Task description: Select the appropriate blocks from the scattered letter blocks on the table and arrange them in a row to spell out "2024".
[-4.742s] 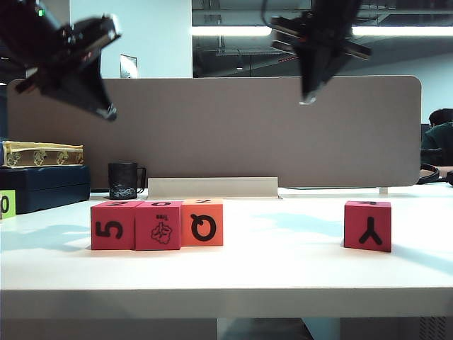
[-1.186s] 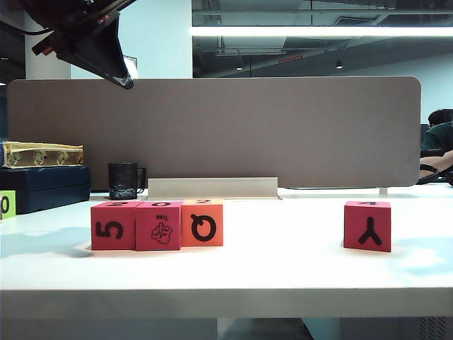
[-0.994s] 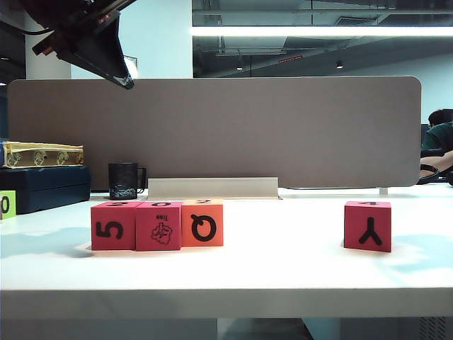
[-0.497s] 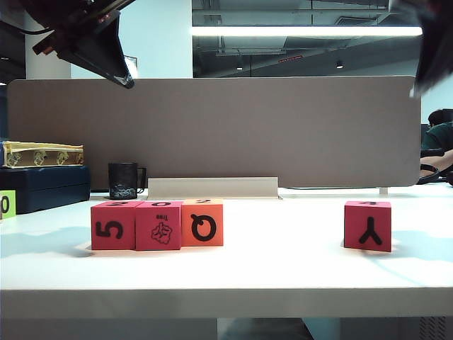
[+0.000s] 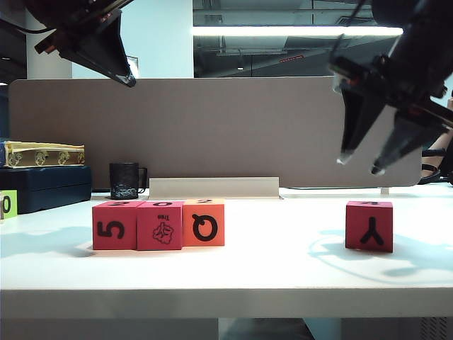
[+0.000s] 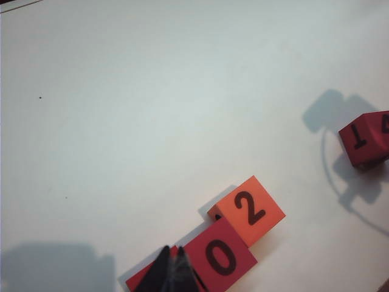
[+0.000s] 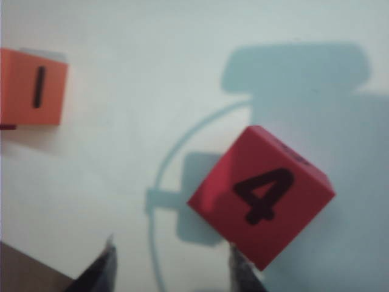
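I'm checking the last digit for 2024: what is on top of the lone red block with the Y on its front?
The Y block shows a black 4 on top in the right wrist view. Nothing rests on it; the right gripper hangs open above. Its underside is hidden.

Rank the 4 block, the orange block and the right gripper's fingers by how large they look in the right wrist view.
1. 4 block, clearly largest.
2. Orange block, cut by the frame edge.
3. Right gripper fingers, only tips showing, open; they are nearest the camera, so true size is unsure.

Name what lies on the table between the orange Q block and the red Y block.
Nothing: in the exterior view only bare white table separates the orange Q block from the red Y block.
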`<state>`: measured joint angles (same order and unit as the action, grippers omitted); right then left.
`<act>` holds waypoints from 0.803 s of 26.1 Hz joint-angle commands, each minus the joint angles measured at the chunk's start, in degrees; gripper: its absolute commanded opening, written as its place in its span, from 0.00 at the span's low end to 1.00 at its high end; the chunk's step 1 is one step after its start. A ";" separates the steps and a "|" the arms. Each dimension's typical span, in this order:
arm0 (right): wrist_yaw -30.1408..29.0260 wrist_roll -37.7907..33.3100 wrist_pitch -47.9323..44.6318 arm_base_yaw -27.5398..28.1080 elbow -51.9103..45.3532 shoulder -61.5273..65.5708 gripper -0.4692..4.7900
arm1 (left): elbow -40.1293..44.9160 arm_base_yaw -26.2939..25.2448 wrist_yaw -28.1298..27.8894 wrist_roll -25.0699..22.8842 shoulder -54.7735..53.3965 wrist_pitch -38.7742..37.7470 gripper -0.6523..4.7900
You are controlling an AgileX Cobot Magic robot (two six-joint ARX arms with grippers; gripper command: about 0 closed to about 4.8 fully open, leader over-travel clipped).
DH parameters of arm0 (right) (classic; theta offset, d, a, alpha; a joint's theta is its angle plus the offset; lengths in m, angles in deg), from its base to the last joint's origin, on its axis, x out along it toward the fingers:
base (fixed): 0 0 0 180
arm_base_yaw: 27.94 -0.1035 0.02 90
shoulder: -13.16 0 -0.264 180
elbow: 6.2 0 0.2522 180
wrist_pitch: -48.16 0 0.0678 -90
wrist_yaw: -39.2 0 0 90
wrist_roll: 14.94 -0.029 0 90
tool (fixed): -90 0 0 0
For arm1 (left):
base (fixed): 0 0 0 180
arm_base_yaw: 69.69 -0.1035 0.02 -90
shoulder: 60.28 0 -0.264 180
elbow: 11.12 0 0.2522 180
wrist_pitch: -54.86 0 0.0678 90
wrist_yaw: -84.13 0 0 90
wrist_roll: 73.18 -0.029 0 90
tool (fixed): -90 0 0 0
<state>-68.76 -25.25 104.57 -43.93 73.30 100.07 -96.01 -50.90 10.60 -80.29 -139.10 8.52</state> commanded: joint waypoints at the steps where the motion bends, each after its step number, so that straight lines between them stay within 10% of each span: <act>1: 0.76 -0.66 -0.70 -0.17 0.15 0.72 0.64 | 0.00 0.04 0.26 -0.39 0.17 0.31 0.11; 5: 3.23 -0.63 -0.24 -0.17 0.15 0.70 0.84 | 0.00 0.04 0.26 -0.39 0.17 0.66 0.11; 21: 7.52 -7.58 0.04 -0.39 0.11 6.10 0.85 | 0.00 0.04 0.20 -0.37 0.17 2.47 0.11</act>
<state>-60.76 -31.74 105.43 -44.17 73.15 106.06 -96.01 -50.92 10.58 -80.29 -139.13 10.40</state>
